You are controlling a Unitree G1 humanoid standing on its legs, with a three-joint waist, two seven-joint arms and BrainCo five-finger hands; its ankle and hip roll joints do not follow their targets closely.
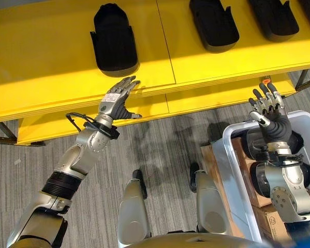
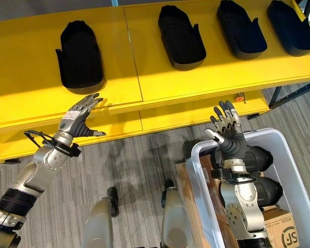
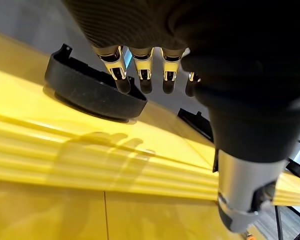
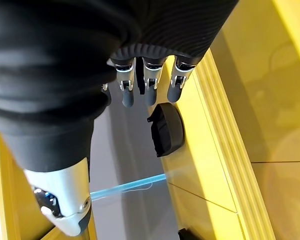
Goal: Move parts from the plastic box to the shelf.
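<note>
Yellow shelf [image 2: 31,67] with black parts [image 2: 80,54] beyond empty, open left hand [image 2: 78,117]; right hand [image 2: 228,129] open above plastic box [image 2: 294,170].

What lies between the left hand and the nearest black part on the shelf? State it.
Nothing but bare yellow shelf. In the right eye view the left hand is open at the shelf's front edge, short of the leftmost black part, with no object between.

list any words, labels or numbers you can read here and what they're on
Cardboard box in the plastic box: a printed "SF" logo, and small print too small and cut off to read.
Label on the back of the left hand: too small to read.
Yellow shelf and black parts: no text.
</note>
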